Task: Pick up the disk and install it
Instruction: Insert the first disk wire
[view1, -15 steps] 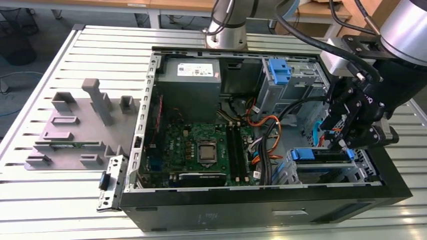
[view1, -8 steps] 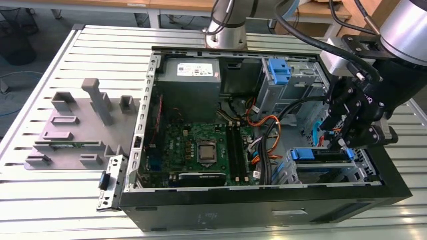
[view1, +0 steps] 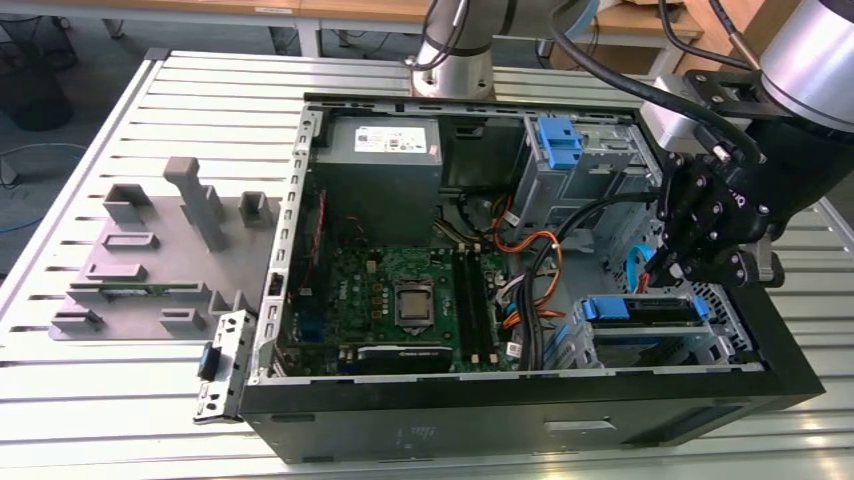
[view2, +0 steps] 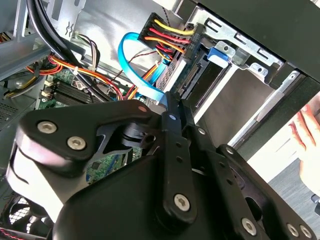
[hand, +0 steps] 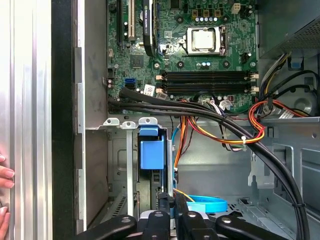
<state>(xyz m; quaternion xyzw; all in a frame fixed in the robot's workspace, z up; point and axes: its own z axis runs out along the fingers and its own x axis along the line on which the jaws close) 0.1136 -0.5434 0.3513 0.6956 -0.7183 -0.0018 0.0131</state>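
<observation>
Here the black linkage-fingered gripper (view1: 687, 262) hangs inside the open black computer case (view1: 534, 405), fingers (hand: 172, 207) pressed together, holding nothing. The silver-grey disk with blue plastic rails (view1: 641, 310) sits in the drive bay at the gripper's 6 o'clock in the exterior view. Beyond, at 9 o'clock, lies the green motherboard (view1: 400, 300).

The disk (view1: 642, 309) sits in the lower drive bay of the case, at the exterior view's right. Its blue rails and tab (hand: 151, 150) frame it, and it stands on edge. Coloured cables plug into its end (view2: 186, 75).
</observation>
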